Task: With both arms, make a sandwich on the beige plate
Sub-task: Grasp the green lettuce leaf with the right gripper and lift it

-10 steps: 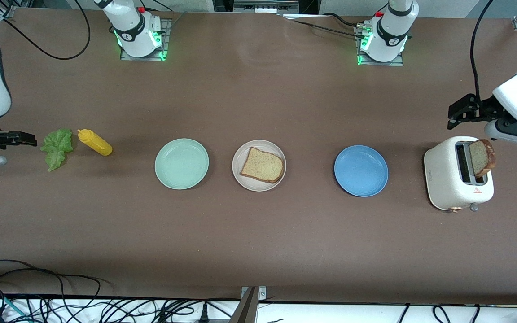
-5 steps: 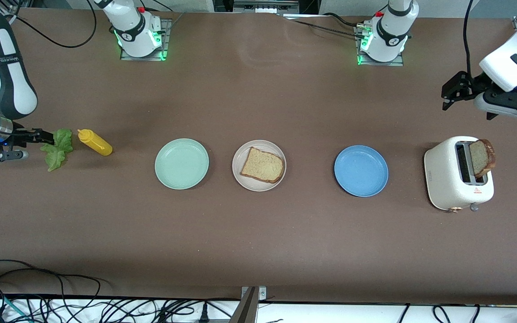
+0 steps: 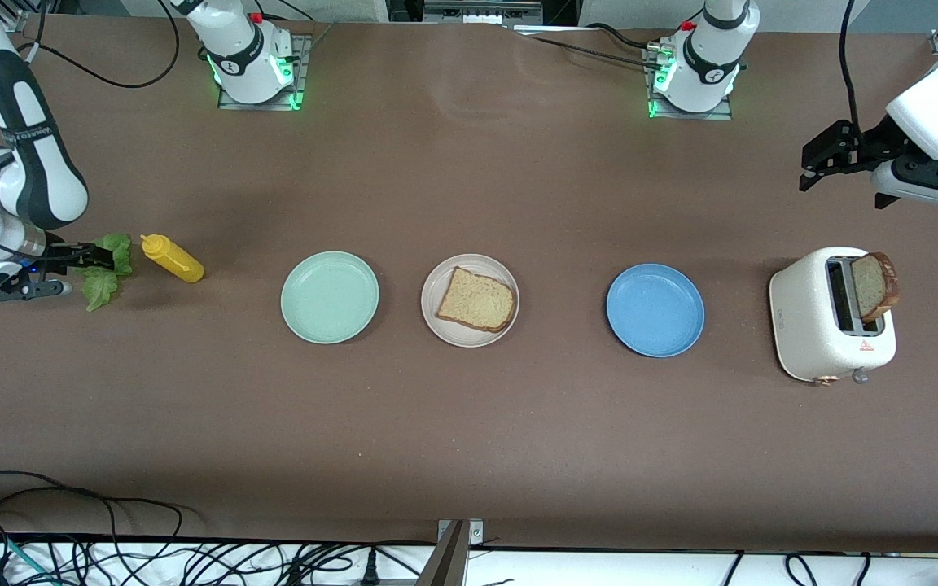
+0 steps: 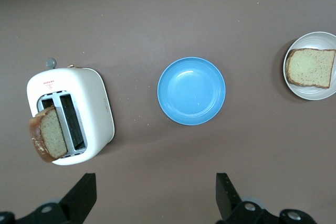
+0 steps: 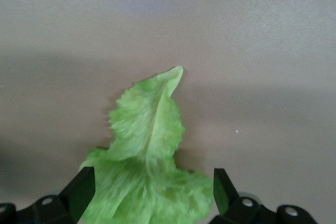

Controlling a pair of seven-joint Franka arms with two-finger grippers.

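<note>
**Lettuce framed by the right hand; second slice waits in the toaster**

Brown matte desk (image 3: pixel 469 423) carries everything in one row across the front view. At the left arm's end stands a white toaster (image 3: pixel 831 321) with a bread slice (image 3: pixel 876 285) upright in its slot; then come a blue plate (image 3: pixel 655 309), the beige plate (image 3: pixel 470 300) bearing one flat bread slice (image 3: pixel 477 299), a mint-green plate (image 3: pixel 329 296), a yellow squeeze bottle (image 3: pixel 172 258), and the lettuce leaf (image 3: pixel 104 268) at the right arm's end.

The right hand (image 3: pixel 103 256) is set low over the lettuce, its fingers spread wide on either side of the leaf's broad ruffled part. Nothing is gripped yet. A good pick is judged to need the fingers lowered to the desk and closed on the thick ruffled part, not the thin tip.

The left hand (image 3: pixel 811 175) waits in the air over bare desk near the toaster, fingers wide and empty.
</note>
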